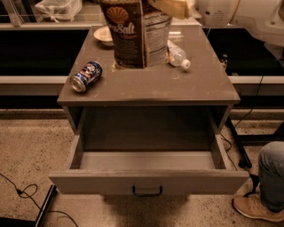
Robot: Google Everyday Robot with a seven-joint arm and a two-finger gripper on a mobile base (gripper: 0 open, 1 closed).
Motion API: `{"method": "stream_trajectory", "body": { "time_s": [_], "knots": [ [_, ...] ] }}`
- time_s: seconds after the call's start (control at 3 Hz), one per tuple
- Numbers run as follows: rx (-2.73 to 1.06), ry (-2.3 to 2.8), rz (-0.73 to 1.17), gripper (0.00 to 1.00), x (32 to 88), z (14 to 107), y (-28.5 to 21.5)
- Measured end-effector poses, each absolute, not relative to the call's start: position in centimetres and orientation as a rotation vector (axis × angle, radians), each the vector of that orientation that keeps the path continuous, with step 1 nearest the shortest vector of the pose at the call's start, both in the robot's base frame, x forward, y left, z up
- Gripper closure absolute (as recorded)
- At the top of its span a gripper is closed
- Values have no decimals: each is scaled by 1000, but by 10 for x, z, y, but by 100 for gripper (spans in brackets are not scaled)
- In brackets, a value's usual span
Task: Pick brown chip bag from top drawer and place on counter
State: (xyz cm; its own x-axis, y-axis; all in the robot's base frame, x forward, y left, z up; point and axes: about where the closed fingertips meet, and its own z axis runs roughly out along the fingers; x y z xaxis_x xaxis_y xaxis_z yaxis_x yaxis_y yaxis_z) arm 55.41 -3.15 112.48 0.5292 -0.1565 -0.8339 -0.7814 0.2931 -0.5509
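The brown chip bag (133,33) hangs upright over the back middle of the counter (151,86). Its dark lower half and white label panel show, and its top is cut off by the frame's upper edge. My gripper (171,6) is at the top edge, with a tan finger against the bag's upper right, shut on the bag. The bag's bottom edge is at or just above the counter surface; I cannot tell if it touches. The top drawer (146,162) is pulled fully out below the counter, with its metal handle (147,191) at the front centre. Nothing lies in it.
A blue can (86,76) lies on its side at the counter's left. A plastic bottle (177,55) lies right of the bag. A white bowl (103,35) sits at the back left. A person's leg (270,177) and shoe are at the lower right. Cables lie on the floor.
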Motion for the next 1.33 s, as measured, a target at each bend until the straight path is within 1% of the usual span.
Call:
{"method": "stream_trajectory", "body": {
  "time_s": [0.33,0.67,1.0,1.33],
  "knots": [
    [-1162,994,486,100,603,1090,-52],
    [-1173,978,382,100,636,1069,-66],
    [-1225,938,285,100,656,1051,-72],
    [-1225,938,285,100,656,1051,-72]
  ]
}}
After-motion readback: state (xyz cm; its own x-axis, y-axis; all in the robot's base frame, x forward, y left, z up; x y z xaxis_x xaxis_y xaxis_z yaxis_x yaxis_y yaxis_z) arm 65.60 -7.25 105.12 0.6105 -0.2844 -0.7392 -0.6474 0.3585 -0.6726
